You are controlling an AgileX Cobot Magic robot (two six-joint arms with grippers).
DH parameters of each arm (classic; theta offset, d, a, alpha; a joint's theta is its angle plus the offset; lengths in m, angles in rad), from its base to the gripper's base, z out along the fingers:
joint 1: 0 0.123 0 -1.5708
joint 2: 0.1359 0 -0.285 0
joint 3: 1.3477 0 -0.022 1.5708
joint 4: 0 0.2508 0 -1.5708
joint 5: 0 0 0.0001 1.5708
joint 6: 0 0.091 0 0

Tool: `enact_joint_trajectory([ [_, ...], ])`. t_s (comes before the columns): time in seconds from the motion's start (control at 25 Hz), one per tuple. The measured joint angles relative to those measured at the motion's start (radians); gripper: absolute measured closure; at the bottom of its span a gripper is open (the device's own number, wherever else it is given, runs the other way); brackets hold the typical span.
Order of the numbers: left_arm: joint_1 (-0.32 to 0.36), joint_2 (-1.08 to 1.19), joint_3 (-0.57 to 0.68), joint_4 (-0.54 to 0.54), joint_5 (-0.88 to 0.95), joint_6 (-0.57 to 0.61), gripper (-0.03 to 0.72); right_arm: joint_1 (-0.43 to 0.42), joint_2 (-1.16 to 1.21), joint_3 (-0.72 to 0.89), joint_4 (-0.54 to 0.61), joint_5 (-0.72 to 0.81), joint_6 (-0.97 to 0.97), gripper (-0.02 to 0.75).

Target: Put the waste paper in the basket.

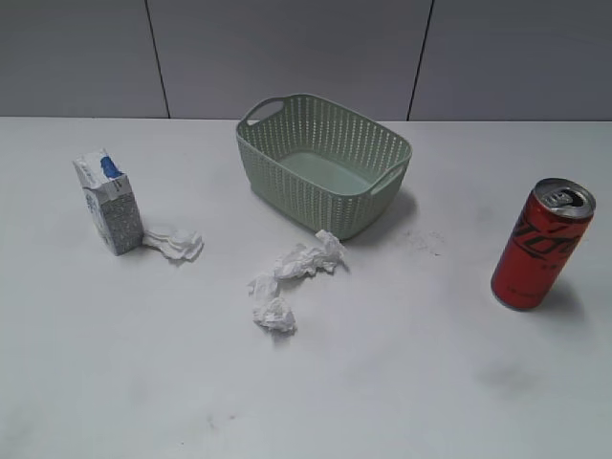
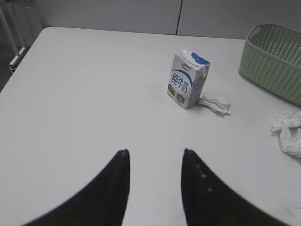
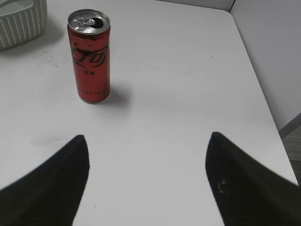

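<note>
The pale green basket [image 1: 287, 184] stands at the back middle of the table, and its inside looks empty. Three wads of waste paper lie on the table: one [image 1: 174, 243] beside the white-and-blue carton, one [image 1: 309, 258] just in front of the basket, and one [image 1: 273, 309] nearer the front. In the left wrist view I see the basket [image 2: 275, 61], the wad by the carton [image 2: 216, 104] and another wad [image 2: 288, 132]. My left gripper [image 2: 155, 151] is open and empty, well short of the carton. My right gripper [image 3: 148, 136] is open and empty over bare table. Neither gripper shows in the exterior view.
An upright white-and-blue carton [image 1: 110, 203] stands at the left and also shows in the left wrist view [image 2: 188, 79]. An open red can [image 1: 542, 245] stands at the right, ahead of my right gripper [image 3: 89, 55]. The table's right edge [image 3: 263, 94] is near.
</note>
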Motion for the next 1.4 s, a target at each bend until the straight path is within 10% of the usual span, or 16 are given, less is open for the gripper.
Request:
enact_joint_trajectory([
  [1.4, 0.0, 0.0, 0.0, -0.003, 0.0, 0.0, 0.421, 0.0, 0.0, 0.0, 0.0, 0.0, 0.0, 0.154],
])
